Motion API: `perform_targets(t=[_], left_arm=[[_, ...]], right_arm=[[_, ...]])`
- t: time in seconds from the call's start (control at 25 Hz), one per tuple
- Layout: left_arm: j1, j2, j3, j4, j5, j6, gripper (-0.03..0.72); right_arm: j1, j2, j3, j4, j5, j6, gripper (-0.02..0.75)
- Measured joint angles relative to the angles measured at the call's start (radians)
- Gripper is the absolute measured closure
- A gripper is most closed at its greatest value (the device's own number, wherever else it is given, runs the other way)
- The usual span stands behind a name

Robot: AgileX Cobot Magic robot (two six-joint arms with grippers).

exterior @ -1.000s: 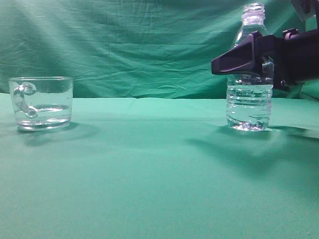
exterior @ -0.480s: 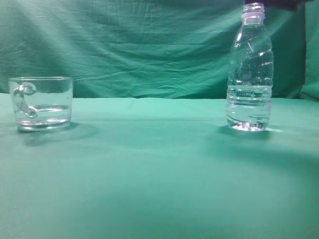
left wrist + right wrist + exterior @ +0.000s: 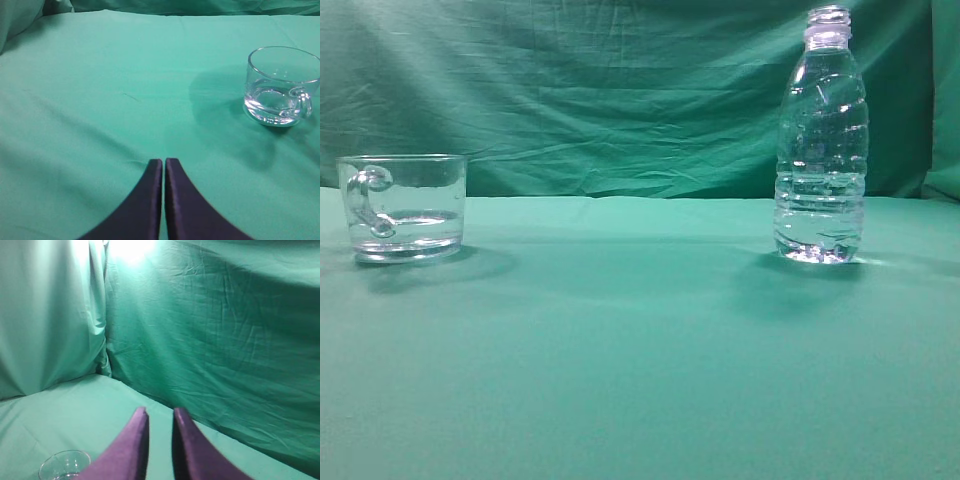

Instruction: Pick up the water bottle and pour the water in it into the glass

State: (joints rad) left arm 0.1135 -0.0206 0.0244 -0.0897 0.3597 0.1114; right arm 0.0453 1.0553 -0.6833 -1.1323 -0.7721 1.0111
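Observation:
The water bottle [image 3: 822,140] stands upright and capless on the right of the green table, with water [image 3: 818,220] filling its lower part. The glass [image 3: 405,205] stands at the far left and holds a shallow layer of water. Neither gripper shows in the exterior view. In the left wrist view my left gripper [image 3: 164,161] is shut and empty above the cloth, with the glass [image 3: 280,85] ahead to its right. In the right wrist view my right gripper [image 3: 160,411] is empty, with a narrow gap between its fingers, facing the backdrop; the glass [image 3: 64,466] lies far below at the left.
A green cloth [image 3: 620,350] covers the table, and a wrinkled green backdrop [image 3: 600,90] hangs behind it. The backdrop forms a corner [image 3: 106,340] in the right wrist view.
A second ago my right gripper was around the bottle's upper body. It has since risen out of the exterior view, and the bottle stays standing in place.

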Motion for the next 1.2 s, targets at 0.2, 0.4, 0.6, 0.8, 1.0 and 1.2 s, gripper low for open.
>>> perform_targets(t=[0.2, 0.4, 0.6, 0.8, 1.0, 1.2], left_arm=[[0.000, 0.000, 0.000, 0.000, 0.000, 0.000, 0.688], [0.000, 0.000, 0.000, 0.000, 0.000, 0.000, 0.688], [0.000, 0.000, 0.000, 0.000, 0.000, 0.000, 0.688], [0.000, 0.000, 0.000, 0.000, 0.000, 0.000, 0.688], [0.000, 0.000, 0.000, 0.000, 0.000, 0.000, 0.688], [0.000, 0.000, 0.000, 0.000, 0.000, 0.000, 0.688]], right_arm=[[0.000, -0.220, 0.001, -0.177, 0.111, 0.189, 0.738], [0.000, -0.400, 0.002, -0.301, 0.094, 0.346, 0.738], [0.000, -0.535, 0.002, -0.343, 0.028, 0.383, 0.738], [0.000, -0.623, 0.002, -0.347, 0.037, 0.389, 0.738], [0.000, -0.674, 0.002, -0.285, 0.221, 0.474, 0.738], [0.000, -0.674, 0.002, 0.126, 0.638, 0.370, 0.738]])
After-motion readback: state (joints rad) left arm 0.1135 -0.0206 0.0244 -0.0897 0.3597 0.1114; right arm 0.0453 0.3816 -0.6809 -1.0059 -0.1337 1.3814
